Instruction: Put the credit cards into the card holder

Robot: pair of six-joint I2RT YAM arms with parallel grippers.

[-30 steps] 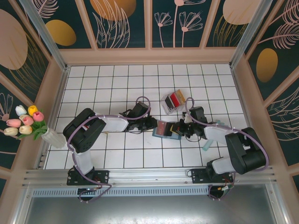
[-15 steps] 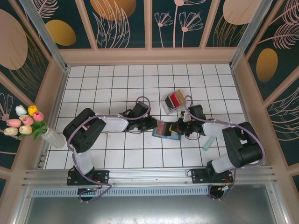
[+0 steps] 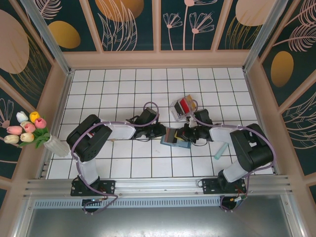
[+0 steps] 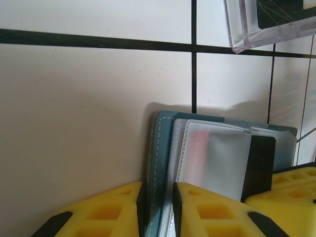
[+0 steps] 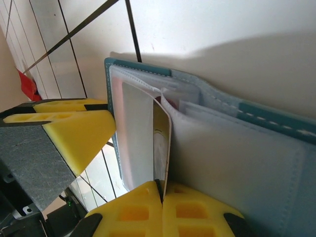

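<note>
Clamped jaws on both arms: the left gripper (image 4: 159, 191) pinches the stitched cover edge of the flat teal-blue folding card holder (image 4: 160, 138). The right gripper (image 5: 161, 188) has its yellow pads pressed together on a thin tan plastic card (image 5: 161, 143), seen edge-on. That card's edge lies among the holder's frosted inner sleeves (image 5: 138, 128). The holder lies open on the white tiled table (image 3: 123, 94); in the top view the left gripper is at its left side and the right gripper at its right. A reddish card (image 4: 197, 158) shows through one sleeve. A black plastic card (image 4: 261, 163) lies at the sleeves' far side. A small clear upright rack (image 3: 181, 108) stands just beyond the holder, apart from it.
</note>
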